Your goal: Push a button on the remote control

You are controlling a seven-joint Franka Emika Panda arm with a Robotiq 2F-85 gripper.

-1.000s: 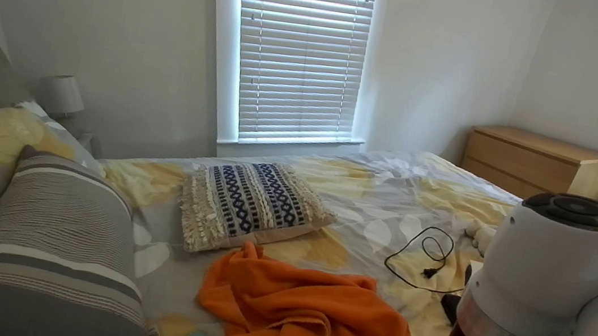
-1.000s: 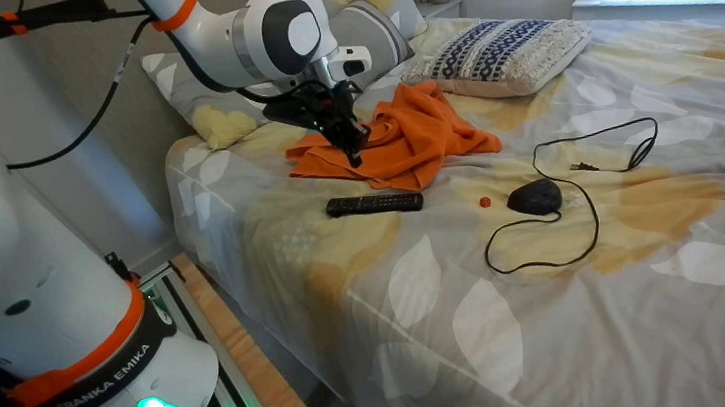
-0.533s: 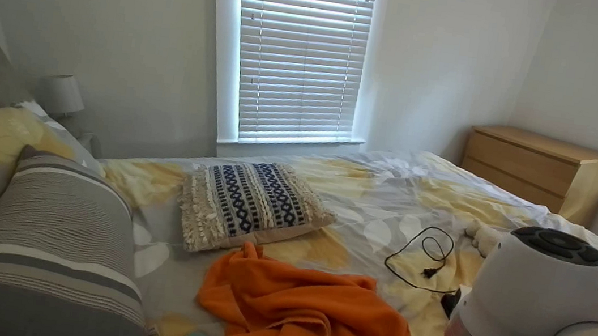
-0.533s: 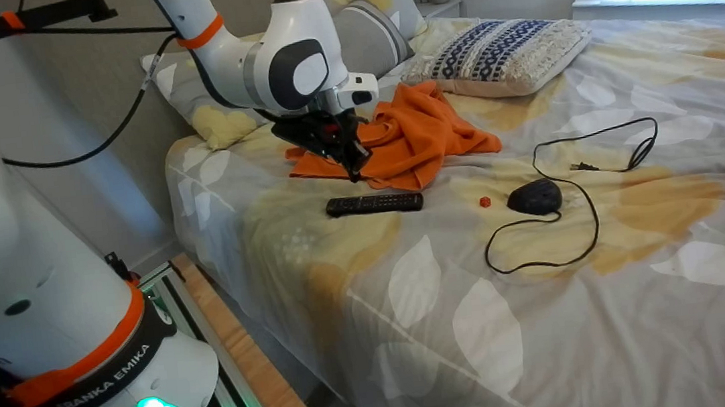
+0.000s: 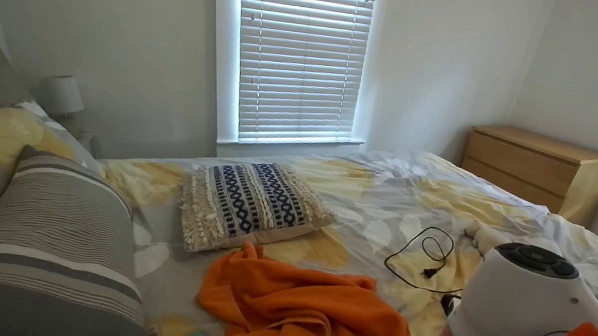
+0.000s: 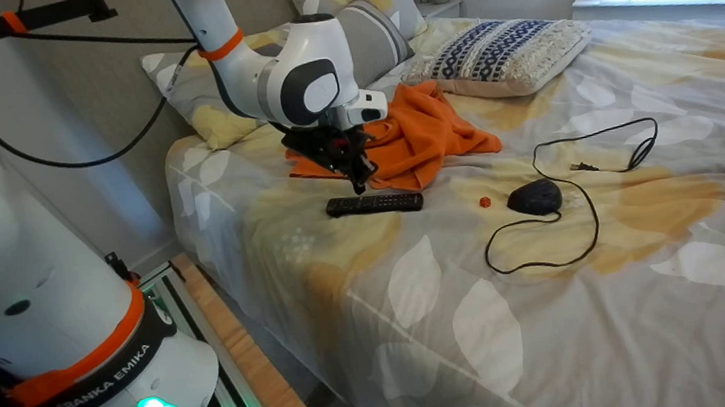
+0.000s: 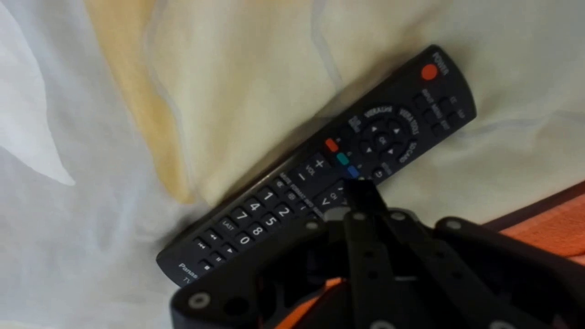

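A black remote control [image 6: 375, 204] with many buttons lies face up on the bed. It fills the middle of the wrist view [image 7: 315, 171], with a red power button [image 7: 429, 71] at its upper right end. My gripper [image 6: 361, 187] is shut and empty, pointing down just above the remote's back edge. In the wrist view, the closed fingertips [image 7: 364, 192] cover part of the remote beside the CH key and just below the blue button. I cannot tell whether they touch it. The gripper hides some of the lower keys. The remote is out of view in an exterior view where my wrist [image 5: 510, 308] shows.
An orange cloth [image 6: 422, 133] lies behind the gripper and also shows in an exterior view [image 5: 310, 312]. A small red object [image 6: 485, 202] and a dark lump [image 6: 535, 199] with a black cable lie right of the remote. A patterned cushion [image 6: 502, 54] stands farther back.
The arm has moved down and slightly towards the right in an exterior view, bringing the shut gripper from above the orange cloth to the remote. The remote has not moved.
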